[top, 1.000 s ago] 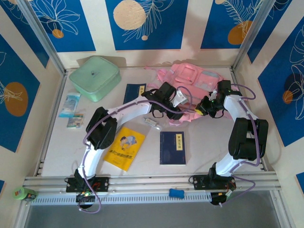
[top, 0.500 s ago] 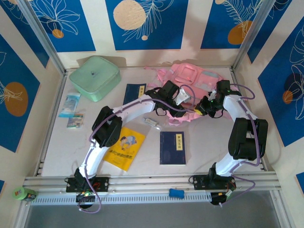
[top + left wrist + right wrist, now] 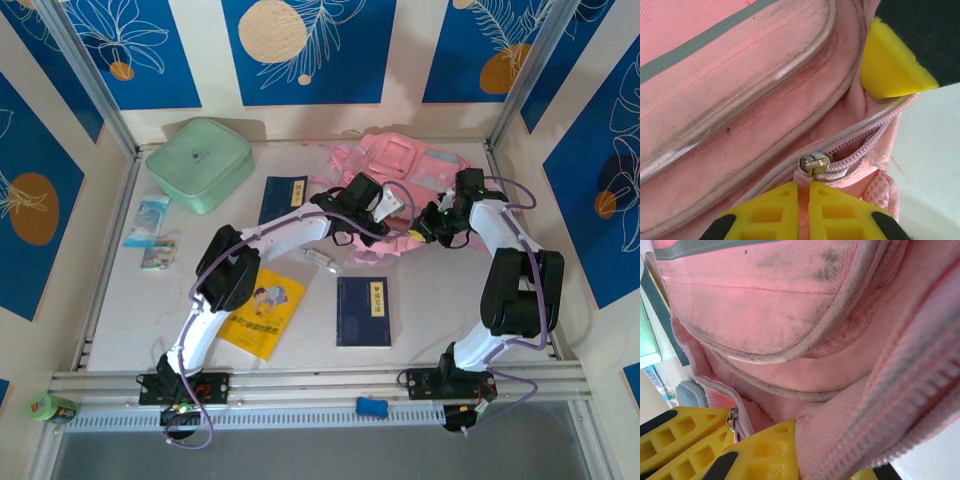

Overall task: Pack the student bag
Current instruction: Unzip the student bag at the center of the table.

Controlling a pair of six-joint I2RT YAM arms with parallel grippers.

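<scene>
At the zip slider (image 3: 813, 163), left hand (image 3: 804, 205): just come together, clamped on the pink pull tab (image 3: 802, 186).
Right hand (image 3: 742, 432): clamped on the student bag (image 3: 765, 305) edge.
Meaning: unzipping can probably start.

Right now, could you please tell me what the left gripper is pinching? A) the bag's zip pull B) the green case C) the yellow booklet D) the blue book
A: in the left wrist view, the left gripper is shut on the pink zip pull of the bag, just below the metal slider.
</scene>
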